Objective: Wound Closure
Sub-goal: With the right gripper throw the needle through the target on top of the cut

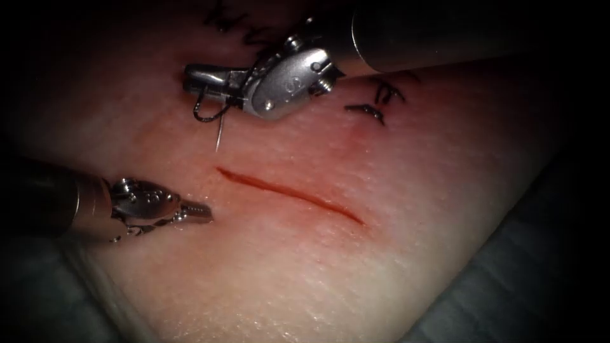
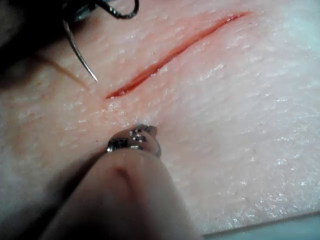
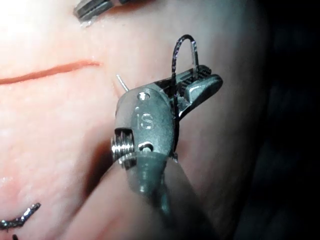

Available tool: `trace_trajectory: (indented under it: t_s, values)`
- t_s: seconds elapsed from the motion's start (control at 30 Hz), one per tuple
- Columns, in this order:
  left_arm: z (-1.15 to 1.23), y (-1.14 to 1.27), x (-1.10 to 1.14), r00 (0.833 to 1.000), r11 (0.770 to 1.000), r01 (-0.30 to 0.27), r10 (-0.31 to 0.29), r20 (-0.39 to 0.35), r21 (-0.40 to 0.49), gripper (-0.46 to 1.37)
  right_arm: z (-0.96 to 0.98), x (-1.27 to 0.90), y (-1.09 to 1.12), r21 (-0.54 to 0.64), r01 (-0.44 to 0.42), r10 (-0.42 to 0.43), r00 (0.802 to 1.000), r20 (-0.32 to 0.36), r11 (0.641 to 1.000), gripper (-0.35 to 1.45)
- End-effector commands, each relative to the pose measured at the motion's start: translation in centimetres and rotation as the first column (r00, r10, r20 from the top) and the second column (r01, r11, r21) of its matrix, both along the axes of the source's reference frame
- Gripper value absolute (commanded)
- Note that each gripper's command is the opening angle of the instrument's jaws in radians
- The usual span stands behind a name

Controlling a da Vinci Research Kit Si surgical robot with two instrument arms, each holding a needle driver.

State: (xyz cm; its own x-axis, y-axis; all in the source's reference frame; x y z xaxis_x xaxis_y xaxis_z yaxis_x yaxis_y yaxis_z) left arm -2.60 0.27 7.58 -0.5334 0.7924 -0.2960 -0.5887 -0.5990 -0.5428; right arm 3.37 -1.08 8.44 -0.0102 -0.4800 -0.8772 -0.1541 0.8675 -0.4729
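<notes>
Endoscope view showed the right steel needle driver [image 1: 206, 79] clenched on the thin curved silver needle [image 1: 219, 136] near its swaged end, tip poised clear above the pale pork tissue [image 1: 318, 267], probably readied for the red slit cut [image 1: 289, 194]; the left steel needle driver [image 1: 197, 213] sat closed and empty nearby.

The endoscope looks down from above and in front at the tissue [image 1: 381, 254], far enough back to take in the whole cut [image 1: 289, 194] with the right tool [image 1: 206, 79] beyond it and the left tool [image 1: 197, 213] on the near side; the left wrist view looks along its own shaft, very close behind the left tool [image 2: 142, 137], facing across the cut [image 2: 170, 55] toward the needle [image 2: 80, 57] held past it; the right wrist view sits close behind the right tool [image 3: 197, 82], facing back over its jaws toward the cut [image 3: 45, 72] and the left tool [image 3: 92, 9] beyond; all three views share the cut's end nearest both tools.
</notes>
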Motion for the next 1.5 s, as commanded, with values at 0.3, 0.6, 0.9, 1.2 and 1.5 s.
trace_trajectory:
  t_s: [0.3, 0.6, 0.9, 1.2, 1.5]
  values:
    - [0.05, -0.03, -0.01, 1.000, 1.000, 0.003, -0.003, 0.001, -0.002, -0.26, -0.04, -0.06, 0.06, -0.014, -0.006, 0.006, 1.000, -0.004, 1.000, -0.35]
    - [0.10, -0.08, -0.01, 1.000, 1.000, 0.003, -0.003, -0.006, 0.004, -0.28, -0.06, -0.15, 0.08, -0.035, -0.004, 0.004, 1.000, -0.006, 0.999, -0.35]
    - [0.19, -0.15, 0.01, 1.000, 1.000, 0.001, 0.000, -0.019, 0.016, -0.30, -0.07, -0.24, 0.09, -0.046, -0.003, 0.003, 1.000, -0.002, 0.999, -0.35]
    - [0.24, -0.20, 0.06, 1.000, 1.000, -0.003, 0.004, -0.028, 0.029, -0.25, -0.06, -0.36, 0.07, -0.049, 0.004, -0.004, 1.000, 0.017, 0.999, -0.35]
    - [0.37, -0.29, 0.05, 0.999, 0.999, -0.010, 0.012, -0.044, 0.045, -0.35, -0.01, -0.38, 0.04, -0.055, 0.020, -0.018, 0.999, 0.039, 0.998, -0.35]
